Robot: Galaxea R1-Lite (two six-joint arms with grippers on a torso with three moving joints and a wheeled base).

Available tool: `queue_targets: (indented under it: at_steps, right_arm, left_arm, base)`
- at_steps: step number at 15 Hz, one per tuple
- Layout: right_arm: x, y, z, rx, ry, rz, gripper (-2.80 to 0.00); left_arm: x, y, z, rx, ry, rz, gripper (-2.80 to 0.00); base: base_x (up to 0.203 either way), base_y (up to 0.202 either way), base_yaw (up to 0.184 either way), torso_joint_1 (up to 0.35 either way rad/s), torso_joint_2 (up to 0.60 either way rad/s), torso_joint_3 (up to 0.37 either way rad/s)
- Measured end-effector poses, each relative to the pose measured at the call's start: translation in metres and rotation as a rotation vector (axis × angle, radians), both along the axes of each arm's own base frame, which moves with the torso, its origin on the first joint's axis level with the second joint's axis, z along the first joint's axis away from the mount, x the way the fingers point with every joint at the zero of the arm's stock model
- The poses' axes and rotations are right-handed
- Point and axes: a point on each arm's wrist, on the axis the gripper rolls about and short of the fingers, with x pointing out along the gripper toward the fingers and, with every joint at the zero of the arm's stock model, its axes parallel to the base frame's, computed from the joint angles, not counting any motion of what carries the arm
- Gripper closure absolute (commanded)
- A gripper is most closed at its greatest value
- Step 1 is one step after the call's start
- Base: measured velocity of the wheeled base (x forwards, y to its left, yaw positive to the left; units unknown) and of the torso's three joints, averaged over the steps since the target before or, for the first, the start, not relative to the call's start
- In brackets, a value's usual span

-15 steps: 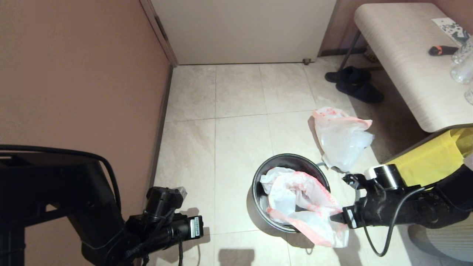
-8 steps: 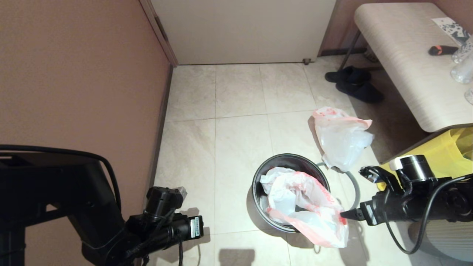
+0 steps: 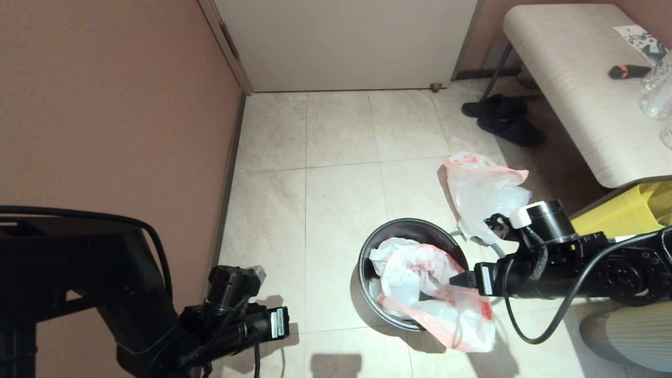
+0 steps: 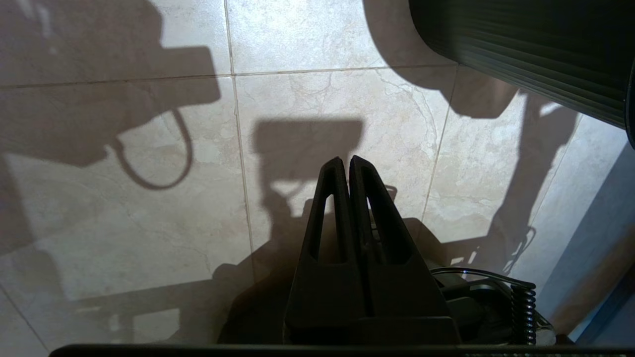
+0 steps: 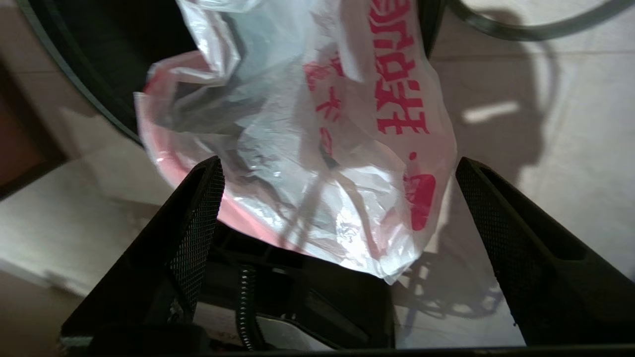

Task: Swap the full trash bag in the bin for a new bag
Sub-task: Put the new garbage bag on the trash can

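Floor tiles (image 3: 341, 210) fill most of the head view, and on them, lower centre, stands the bin (image 3: 367, 252), round and black, with its grey hoop (image 3: 501, 252) lying loose on the floor at the bin's right side, partly hidden behind the right arm. The new bag (image 3: 420, 283) is bundled inside the bin and spills over the lower-right part of the rim onto the floor, its pink-red band showing along the edge. A second translucent white bag (image 3: 485, 199) lies on the floor to the upper right of the bin, near a pair of dark shoes (image 3: 504, 121) under the tabletop (image 3: 577, 94). The step in hand looks like spreading the new bag over the bin: a good grasp would take only the banded edge, not the crumpled body, and then draw it out and over the rim without dragging the light bin along. The right gripper (image 3: 455, 279) sits at the bin's right rim with its jaws spread wide; in the right wrist view the draped bag hangs between and just ahead of the fingers (image 5: 198, 208), not yet pinched. The left gripper (image 4: 346, 166), pressed together and holding nothing, is parked at the lower left, well apart from the bin.
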Motion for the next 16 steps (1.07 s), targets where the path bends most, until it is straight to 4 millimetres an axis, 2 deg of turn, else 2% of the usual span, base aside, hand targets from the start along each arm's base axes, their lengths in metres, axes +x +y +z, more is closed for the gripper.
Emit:
queue_targets:
  at_steps: [2,4,7,10,11,16]
  right_arm:
    - [0.0,0.015,-0.005,-0.113,0.042,-0.07,-2.8]
    - [0.001,0.021,-0.005,-0.164,0.088,-0.104,-2.8]
    - [0.006,0.035,0.004,-0.117,0.175,-0.198,-2.8]
    - [0.01,0.059,-0.003,-0.04,0.231,-0.281,-2.8]
    - [0.011,0.061,-0.003,-0.027,0.236,-0.296,0.0]
    - [0.012,0.065,-0.004,-0.045,0.288,-0.322,0.0]
  left_arm:
    - [0.0,0.0,0.0,0.0,0.001,0.0,0.0]
    - [0.0,0.0,0.0,0.0,-0.001,0.0,0.0]
    - [0.0,0.0,0.0,0.001,-0.001,0.001,0.0]
    - [0.0,0.0,0.0,0.001,-0.001,0.002,0.0]
    - [0.0,0.0,0.0,0.001,-0.001,0.002,0.0]
    - [0.0,0.0,0.0,0.001,-0.001,0.001,0.0]
  base:
    - [0.0,0.0,0.0,0.0,0.0,0.0]
    - [0.0,0.0,0.0,0.0,0.0,0.0]
    - [0.0,0.0,0.0,0.0,0.0,0.0]
    - [0.0,0.0,0.0,0.0,0.0,0.0]
    - [0.0,0.0,0.0,0.0,0.0,0.0]
    - [0.0,0.0,0.0,0.0,0.0,0.0]
